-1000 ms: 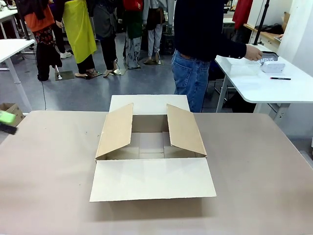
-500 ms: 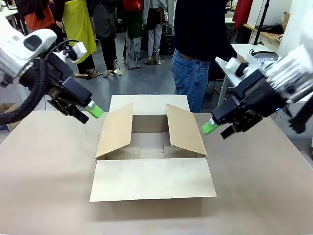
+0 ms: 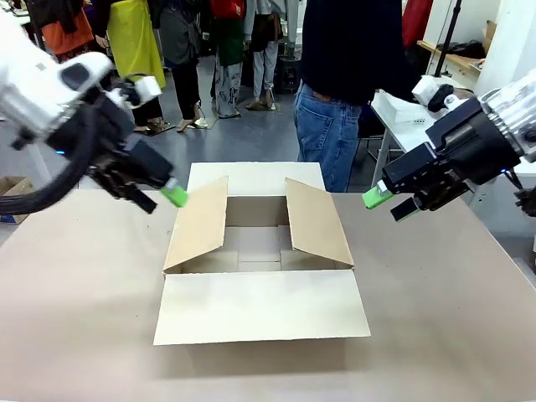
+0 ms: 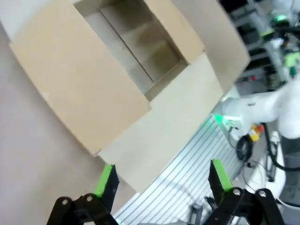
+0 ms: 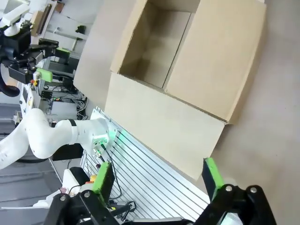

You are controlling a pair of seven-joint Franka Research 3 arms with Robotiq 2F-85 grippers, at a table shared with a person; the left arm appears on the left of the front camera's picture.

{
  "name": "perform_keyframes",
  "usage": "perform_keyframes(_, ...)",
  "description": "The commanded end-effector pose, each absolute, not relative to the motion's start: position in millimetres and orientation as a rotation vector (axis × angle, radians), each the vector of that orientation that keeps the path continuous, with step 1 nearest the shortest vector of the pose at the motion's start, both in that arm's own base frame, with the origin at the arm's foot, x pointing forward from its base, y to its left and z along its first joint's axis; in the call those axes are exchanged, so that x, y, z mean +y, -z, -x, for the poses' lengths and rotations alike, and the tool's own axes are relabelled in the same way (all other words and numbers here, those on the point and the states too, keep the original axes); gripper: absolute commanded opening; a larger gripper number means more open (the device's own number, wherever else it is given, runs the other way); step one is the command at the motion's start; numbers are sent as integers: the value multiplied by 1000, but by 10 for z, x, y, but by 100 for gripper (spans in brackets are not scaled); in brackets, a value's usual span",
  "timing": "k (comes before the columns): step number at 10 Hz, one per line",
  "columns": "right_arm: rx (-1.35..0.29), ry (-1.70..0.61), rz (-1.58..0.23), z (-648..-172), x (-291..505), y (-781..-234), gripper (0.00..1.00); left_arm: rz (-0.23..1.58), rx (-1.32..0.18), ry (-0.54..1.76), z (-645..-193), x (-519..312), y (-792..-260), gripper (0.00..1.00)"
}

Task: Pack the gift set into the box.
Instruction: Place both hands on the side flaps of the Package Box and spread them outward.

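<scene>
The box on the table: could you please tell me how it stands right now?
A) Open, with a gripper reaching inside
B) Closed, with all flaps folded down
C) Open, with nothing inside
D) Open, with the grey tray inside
C: the box has its front and back flaps spread and its bare cardboard floor shows, while the left gripper and the right gripper hang open off its two sides.

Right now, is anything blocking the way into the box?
The two side flaps partly do. The box is bare inside and the front and back flaps are folded outward, but the side flaps lean inward, so the opening is narrowed. The left gripper and the right gripper hover open beside it, one on each side, neither over the opening.
</scene>
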State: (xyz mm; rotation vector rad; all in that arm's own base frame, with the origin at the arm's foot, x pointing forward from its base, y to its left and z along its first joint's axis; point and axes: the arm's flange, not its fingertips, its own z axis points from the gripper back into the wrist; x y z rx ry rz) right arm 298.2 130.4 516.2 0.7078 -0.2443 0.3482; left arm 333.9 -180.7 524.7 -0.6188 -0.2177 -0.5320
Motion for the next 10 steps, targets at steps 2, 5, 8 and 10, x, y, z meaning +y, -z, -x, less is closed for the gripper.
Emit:
perform_keyframes(2,-137,-383,-687,-3102,1394,-5009,100,414,-179,439,-3635,-2520,-5353,100)
perform_keyframes(5,-167,-348,-701,-3069,1373,-4944,100,179,-175,208,-3820,-3146,-5139,100)
perform_keyframes(8,-299,-351,-795,-3206,1304,-4927,100,251,-218,290,-3780,-3066,-5083,100)
perform_keyframes(10,-405,-329,-809,-3321,1357,-4861,100,123,-359,145,-3748,-3248,-4872,100)
